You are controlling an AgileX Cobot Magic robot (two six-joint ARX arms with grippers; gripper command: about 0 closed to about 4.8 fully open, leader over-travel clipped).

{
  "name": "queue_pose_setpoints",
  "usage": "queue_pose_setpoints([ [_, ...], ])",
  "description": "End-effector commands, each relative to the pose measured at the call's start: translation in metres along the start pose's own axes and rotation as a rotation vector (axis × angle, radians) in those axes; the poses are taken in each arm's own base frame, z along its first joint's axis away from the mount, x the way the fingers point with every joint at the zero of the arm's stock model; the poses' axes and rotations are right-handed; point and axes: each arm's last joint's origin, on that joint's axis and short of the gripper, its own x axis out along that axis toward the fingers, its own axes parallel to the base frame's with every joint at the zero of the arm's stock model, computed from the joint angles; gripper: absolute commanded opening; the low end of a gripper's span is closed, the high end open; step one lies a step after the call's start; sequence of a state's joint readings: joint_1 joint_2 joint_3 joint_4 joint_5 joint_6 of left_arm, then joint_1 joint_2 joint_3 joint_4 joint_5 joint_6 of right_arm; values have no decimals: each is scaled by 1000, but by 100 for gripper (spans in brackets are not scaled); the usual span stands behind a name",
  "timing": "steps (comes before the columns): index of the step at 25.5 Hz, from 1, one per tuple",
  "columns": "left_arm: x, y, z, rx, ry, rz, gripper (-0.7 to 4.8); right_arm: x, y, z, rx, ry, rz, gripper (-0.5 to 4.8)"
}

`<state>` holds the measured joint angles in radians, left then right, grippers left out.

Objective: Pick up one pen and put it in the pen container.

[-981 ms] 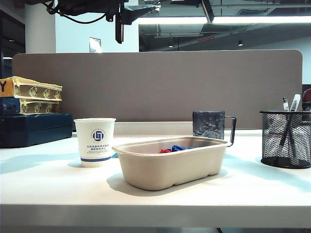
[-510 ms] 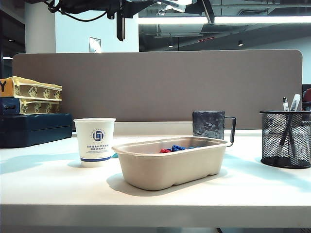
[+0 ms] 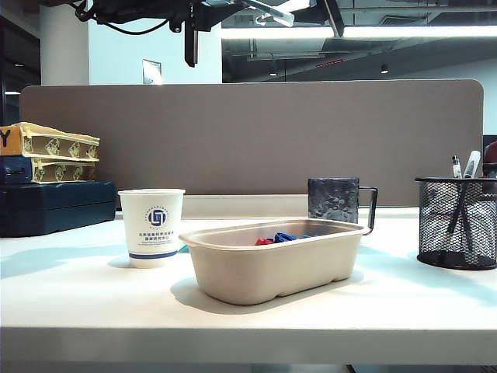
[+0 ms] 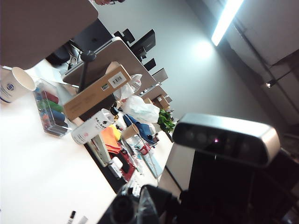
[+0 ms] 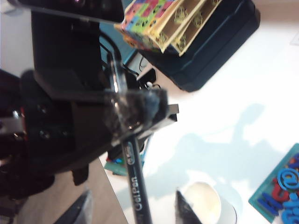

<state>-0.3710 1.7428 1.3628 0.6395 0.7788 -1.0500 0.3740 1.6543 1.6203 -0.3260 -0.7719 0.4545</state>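
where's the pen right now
In the right wrist view the pen is held aloft, clamped in the left gripper just ahead of the open right gripper, above the white paper cup.

Pen container [image 3: 457, 223] cut by the exterior view's right edge; blurred left pincer [image 4: 140, 211] cropped in its wrist view.

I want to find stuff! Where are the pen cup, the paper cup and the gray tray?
pen container [image 3: 456, 225], exterior view, mesh wall.
paper cup [image 3: 152, 229], exterior view, front logo.
tray [image 3: 272, 268], exterior view, front wall.
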Motion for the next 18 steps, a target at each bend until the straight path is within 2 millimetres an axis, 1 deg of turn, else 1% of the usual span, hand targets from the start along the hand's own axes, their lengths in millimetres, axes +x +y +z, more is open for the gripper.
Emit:
queue_pose_setpoints([
  [1,0,-3,1,61,2,-12,-6,-12,3,12,-5,-65,46,222],
  [8,4,1,-8,153,70,15,-6,-48,-11,28,-14,-170,-20,220],
  [11,14,-4,-19,212,108,-4,-6,-71,-16,36,-34,-230,-62,187],
  [12,17,-6,-22,224,114,-11,-6,-75,-17,37,-37,-240,-69,156],
  [13,20,-7,-25,240,120,-19,-6,-84,-17,39,-46,-259,-84,104],
  [16,26,-11,-33,288,129,-22,-6,-102,-19,42,-70,-290,-120,64],
  [17,29,-12,-36,313,127,-18,-6,-108,-19,42,-81,-295,-139,28],
  [18,31,-14,-37,331,124,-18,-6,-112,-19,41,-93,-294,-153,14],
])
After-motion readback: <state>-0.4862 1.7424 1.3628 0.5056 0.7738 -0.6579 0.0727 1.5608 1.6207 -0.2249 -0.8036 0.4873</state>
